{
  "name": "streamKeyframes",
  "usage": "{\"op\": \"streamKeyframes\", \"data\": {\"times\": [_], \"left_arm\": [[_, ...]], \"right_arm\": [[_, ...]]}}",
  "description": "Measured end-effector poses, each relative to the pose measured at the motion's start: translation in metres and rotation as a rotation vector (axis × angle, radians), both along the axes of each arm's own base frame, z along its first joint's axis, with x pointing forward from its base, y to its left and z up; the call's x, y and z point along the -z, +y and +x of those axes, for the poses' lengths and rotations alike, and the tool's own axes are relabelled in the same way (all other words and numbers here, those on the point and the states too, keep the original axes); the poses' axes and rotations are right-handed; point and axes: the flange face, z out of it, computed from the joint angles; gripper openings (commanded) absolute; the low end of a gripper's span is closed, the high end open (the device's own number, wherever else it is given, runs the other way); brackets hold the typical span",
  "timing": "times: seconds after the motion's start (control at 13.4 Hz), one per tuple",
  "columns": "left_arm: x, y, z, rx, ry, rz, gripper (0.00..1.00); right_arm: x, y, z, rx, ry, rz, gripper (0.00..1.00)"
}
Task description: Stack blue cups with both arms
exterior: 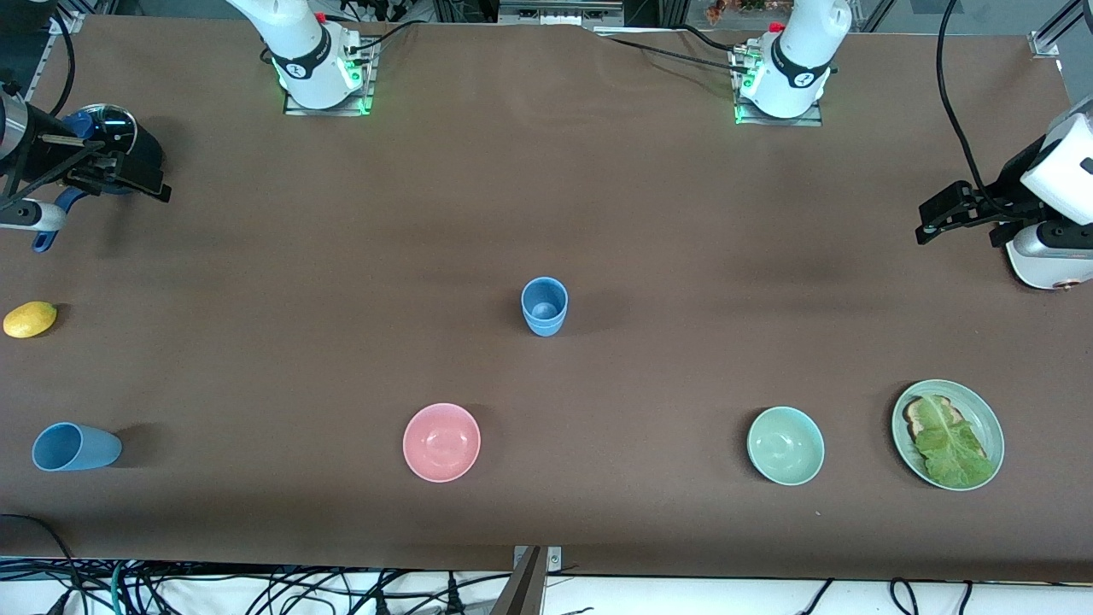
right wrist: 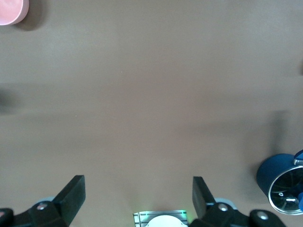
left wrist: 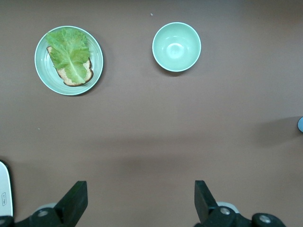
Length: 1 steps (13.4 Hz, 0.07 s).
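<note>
My 2 blue cups sit well apart. The upright cup stands mid-surface, mouth up; it may already hold a second cup nested inside, since a line runs round its wall, but I cannot settle that from the front view. The tipped cup lies on its side at the right arm's end, nearer the front camera, mouth pointing off the surface's end.

My right gripper hovers at the right arm's end, jaws spread wide on nothing. My left gripper hovers at the left arm's end, jaws equally spread, holding nothing.

The risk I see is the tipped cup. It is round and on its side, so a nudge from 1 finger could send it rolling, perhaps off the edge. Pinching it across the wall could also squeeze it out of my jaws. The upright cup is light, so a crooked approach could knock it over.

Around me: a lemon lies near the tipped cup, farther from the camera. A pink bowl and a green bowl sit between the 2 ends, and a plate with toast and lettuce lies below my left gripper. A dark blue mug-like thing stands near my right gripper. The pink bowl sits closest to the path between the cups.
</note>
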Motion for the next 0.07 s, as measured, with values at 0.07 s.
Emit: {"op": "streamKeyframes", "data": {"times": [0.07], "left_arm": [[-0.0004,0.0,0.0,0.0,-0.001,0.0,0.99]], "right_arm": [[0.0,0.0,0.0,0.0,0.0,0.0,1.0]]}}
